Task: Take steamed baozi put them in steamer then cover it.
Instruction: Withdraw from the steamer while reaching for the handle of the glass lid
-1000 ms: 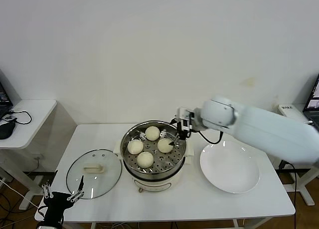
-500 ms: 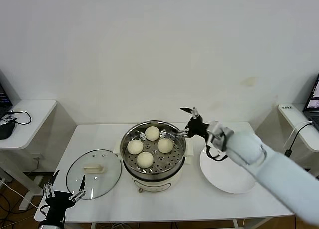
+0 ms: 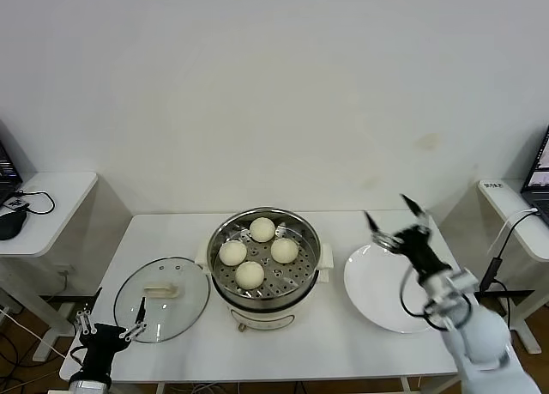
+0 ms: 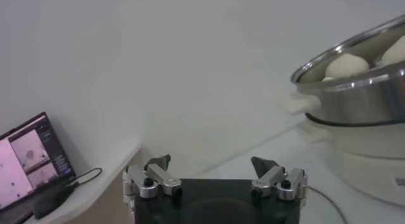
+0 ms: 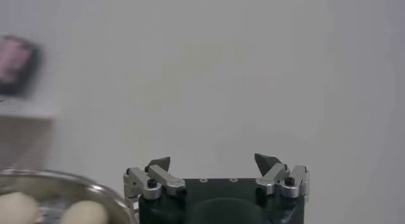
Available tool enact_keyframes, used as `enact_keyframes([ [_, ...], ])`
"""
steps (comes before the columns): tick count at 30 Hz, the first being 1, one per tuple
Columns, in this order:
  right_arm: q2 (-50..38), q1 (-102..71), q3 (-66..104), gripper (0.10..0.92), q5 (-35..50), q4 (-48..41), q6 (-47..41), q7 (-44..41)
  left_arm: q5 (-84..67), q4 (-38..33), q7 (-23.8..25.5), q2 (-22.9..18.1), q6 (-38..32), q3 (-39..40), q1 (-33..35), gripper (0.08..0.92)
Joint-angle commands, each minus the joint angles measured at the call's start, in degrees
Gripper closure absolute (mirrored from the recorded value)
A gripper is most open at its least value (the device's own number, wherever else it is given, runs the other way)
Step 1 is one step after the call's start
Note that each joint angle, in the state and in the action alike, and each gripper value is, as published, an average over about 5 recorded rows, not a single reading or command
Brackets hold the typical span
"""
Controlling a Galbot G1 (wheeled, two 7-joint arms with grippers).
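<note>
Several cream-white baozi (image 3: 250, 275) lie in the shiny steamer (image 3: 302, 273) on its white cooker base at the table's middle. The steamer also shows in the left wrist view (image 4: 361, 86) with a baozi (image 4: 347, 65) above its rim, and in the right wrist view (image 5: 95, 187) with a baozi (image 5: 85, 212). The glass cover (image 3: 184, 312) with its cream handle lies flat on the table left of the steamer. My right gripper (image 3: 395, 220) is open and empty, raised above the white plate, right of the steamer. My left gripper (image 3: 111, 312) is open and empty at the table's front left edge, near the cover.
A flat white plate (image 3: 386, 312) lies right of the steamer. A small side table (image 3: 51, 197) with a cable and a mouse stands at the far left. A monitor (image 4: 31, 155) shows in the left wrist view. The wall is behind the table.
My right gripper has drawn back from the steamer's rim to the right and now hangs above the plate. The left gripper has barely moved.
</note>
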Motion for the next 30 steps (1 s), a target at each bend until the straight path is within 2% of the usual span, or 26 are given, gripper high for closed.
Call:
enact_keyframes([
  [1, 12.2, -14.7, 16.2, 0.203, -1.5, 3.0, 4.4, 0.3, 27.2, 5.7, -1.4, 2.9, -4.3, -2.2, -2.8, 0.177],
  [6, 12.7, -15.6, 17.3, 0.203, -1.1, 2.8, 3.6, 1.0, 45.0, 9.9, -2.8, 5.9, -7.3, -2.8, -4.9, 0.177],
  [13, 14.7, -16.8, 17.8, 0.202, -1.5, 3.2, 3.5, 1.2, 60.9, 14.0, -3.3, 7.6, -7.5, 1.5, -7.9, 0.177],
  [21, 15.6, -17.7, 19.2, 0.202, -1.8, 3.1, 3.5, 1.5, 63.7, 20.1, 0.1, 8.9, -4.7, 6.6, -13.9, 0.177],
  [30, 16.4, -18.0, 19.6, 0.202, -2.1, 3.7, 3.4, 1.5, 62.8, 25.4, 0.6, 9.1, -4.3, 9.2, -20.2, 0.177],
])
